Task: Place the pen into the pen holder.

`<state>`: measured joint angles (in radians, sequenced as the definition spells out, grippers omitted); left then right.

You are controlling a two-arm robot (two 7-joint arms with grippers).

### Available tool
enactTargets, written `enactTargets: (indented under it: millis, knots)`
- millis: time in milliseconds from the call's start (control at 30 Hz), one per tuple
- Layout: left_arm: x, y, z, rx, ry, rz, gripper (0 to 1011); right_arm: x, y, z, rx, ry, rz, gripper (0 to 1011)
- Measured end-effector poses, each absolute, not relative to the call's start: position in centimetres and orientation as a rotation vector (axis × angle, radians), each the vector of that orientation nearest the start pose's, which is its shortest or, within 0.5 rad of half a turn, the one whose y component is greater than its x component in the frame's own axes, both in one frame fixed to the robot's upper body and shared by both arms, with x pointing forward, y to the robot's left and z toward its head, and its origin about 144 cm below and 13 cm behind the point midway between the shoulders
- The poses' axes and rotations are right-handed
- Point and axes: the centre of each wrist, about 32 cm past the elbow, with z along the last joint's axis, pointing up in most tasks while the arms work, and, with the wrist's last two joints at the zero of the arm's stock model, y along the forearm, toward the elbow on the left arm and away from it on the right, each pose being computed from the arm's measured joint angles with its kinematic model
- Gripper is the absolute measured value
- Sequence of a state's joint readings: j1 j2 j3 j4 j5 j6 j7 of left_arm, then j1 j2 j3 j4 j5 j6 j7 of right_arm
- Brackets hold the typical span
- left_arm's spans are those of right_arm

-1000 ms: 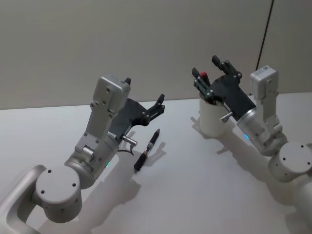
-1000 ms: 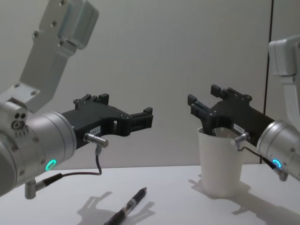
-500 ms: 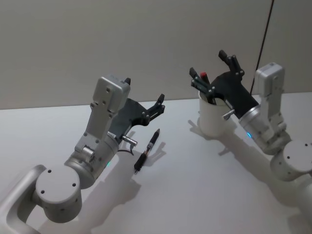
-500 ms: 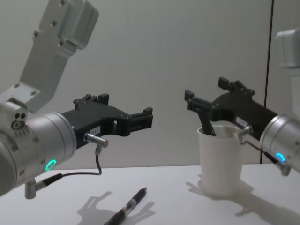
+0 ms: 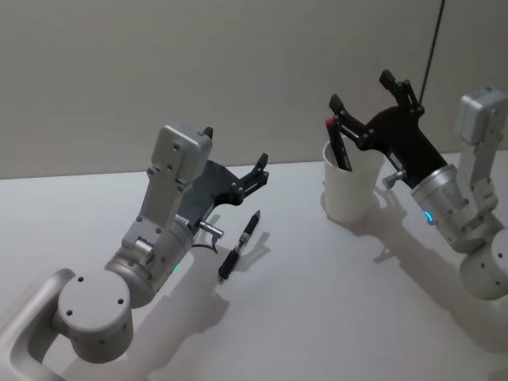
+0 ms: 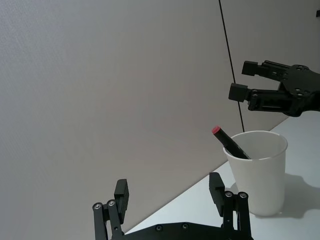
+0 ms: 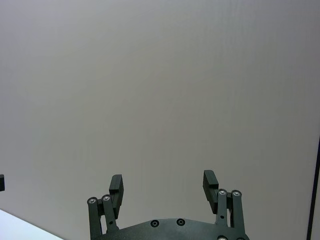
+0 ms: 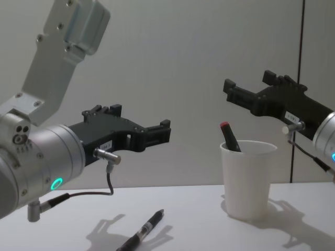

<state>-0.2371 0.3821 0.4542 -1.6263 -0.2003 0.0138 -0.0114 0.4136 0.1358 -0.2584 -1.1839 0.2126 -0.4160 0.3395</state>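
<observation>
**Silver Arms, Black Grippers**

Wore smooth silver-grey shells along both arms, rounded at the joints and closed by a flat round cap far back from the left gripper. Ended in matte black, plate-built tools, the right gripper of the same make, with each finger hinged on paired silver screw heads. Bore a small white label on the black gripper body and a stubby metal connector just behind it. Trailed a thin dark cable from there. Glowed with a teal ring on the wrist behind that. Carried a pale boxy block farther back still.
</observation>
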Motion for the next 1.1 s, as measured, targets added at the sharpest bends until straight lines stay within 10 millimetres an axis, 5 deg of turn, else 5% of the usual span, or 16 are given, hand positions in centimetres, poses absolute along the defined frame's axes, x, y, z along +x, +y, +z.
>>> enactTargets:
  millis: [1100]
  knots:
    - [49.2,19.8,120.4,0.061,-0.268,1.124,1001,49.1,-23.2,117.7,0.127,-0.160,-1.175,1001]
